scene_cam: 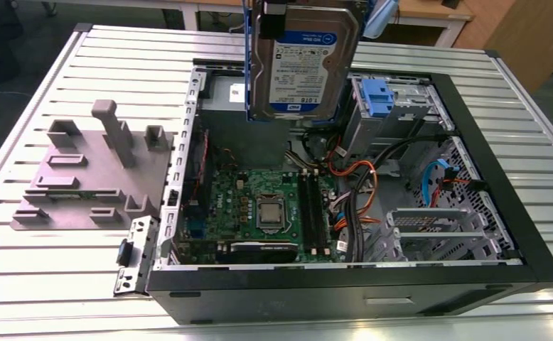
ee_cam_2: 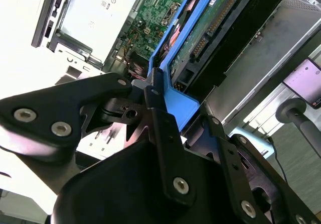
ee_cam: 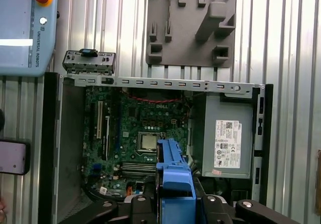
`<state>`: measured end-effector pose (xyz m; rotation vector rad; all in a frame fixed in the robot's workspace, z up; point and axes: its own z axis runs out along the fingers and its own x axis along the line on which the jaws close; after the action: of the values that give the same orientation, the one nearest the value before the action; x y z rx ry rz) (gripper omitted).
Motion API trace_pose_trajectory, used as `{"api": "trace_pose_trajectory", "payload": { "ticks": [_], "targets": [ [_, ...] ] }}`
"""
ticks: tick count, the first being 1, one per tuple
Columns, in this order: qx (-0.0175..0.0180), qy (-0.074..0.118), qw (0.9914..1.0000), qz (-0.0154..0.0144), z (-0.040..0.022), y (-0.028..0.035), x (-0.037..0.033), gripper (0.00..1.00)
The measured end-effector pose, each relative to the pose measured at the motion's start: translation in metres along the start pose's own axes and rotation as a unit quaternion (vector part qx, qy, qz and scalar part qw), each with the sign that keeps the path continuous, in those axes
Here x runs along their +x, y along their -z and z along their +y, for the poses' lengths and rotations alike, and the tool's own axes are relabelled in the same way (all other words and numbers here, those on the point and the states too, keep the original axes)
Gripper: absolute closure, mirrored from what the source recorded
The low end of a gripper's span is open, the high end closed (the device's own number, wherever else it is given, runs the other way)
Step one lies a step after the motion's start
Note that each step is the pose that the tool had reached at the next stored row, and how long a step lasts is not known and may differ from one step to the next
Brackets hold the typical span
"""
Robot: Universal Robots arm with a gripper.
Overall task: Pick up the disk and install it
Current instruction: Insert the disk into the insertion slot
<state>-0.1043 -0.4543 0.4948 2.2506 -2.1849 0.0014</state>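
Pincer [ee_cam_2: 175,103] grips the disk [scene_cam: 305,67] by its blue rail, holding it upright, label facing the exterior view, in the air above the open computer case [scene_cam: 352,288], which lies on the ribbed metal table [scene_cam: 58,284].

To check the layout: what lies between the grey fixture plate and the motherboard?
In the first wrist view, the case's slotted metal rear wall lies between the grey fixture plate and the motherboard.
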Motion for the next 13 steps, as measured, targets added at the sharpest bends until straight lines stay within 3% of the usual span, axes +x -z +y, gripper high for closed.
{"api": "trace_pose_trajectory", "payload": {
  "ticks": [13],
  "targets": [
    [0.0, 0.0, 1.0, 0.0, 0.0004, -0.0001, 0.0118, 0.64]
  ]
}}
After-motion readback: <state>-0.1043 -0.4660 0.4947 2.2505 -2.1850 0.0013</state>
